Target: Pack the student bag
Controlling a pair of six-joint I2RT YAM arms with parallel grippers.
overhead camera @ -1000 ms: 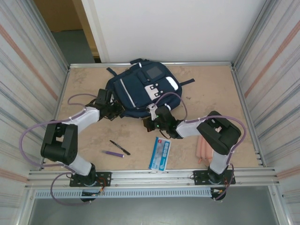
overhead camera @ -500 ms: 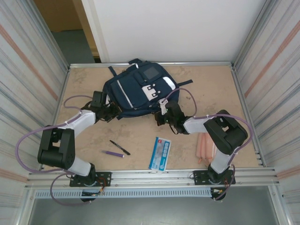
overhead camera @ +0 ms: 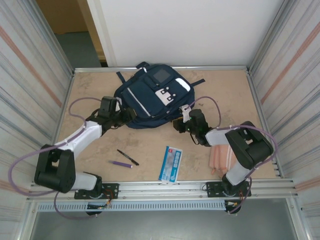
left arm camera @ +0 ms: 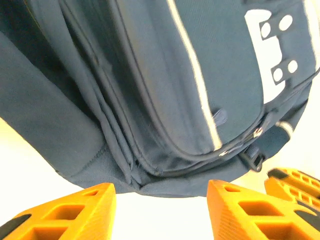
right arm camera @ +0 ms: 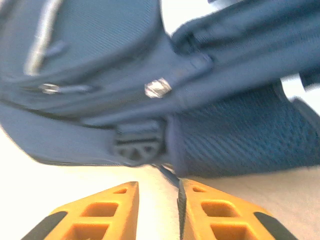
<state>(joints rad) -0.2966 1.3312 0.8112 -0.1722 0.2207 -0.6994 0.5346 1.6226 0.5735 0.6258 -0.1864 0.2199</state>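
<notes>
Fabric like this gives you nothing stiff to push against. The student bag [overhead camera: 152, 100] lies flat, front up, at the far middle of the table [overhead camera: 225, 95]. Judge it soft, slack and light, likely to fold and slide rather than lift as one piece. Take it by a seam, a strap or a zip pull [left arm camera: 257, 132] along the near edge, not by the smooth panel.

Your left gripper [overhead camera: 127, 116] sits at the bag's near-left edge, jaws well apart with nothing between them. Your right gripper [overhead camera: 177, 123] sits at the near-right corner by the buckle [right arm camera: 137, 145], fingers almost together. A thin dark strap tail runs toward that slit, and you cannot tell whether it is nipped.

The right wrist view is blurred. You cannot tell whether the main zip is open. The right arm partly covers the pink case [overhead camera: 218, 159].
</notes>
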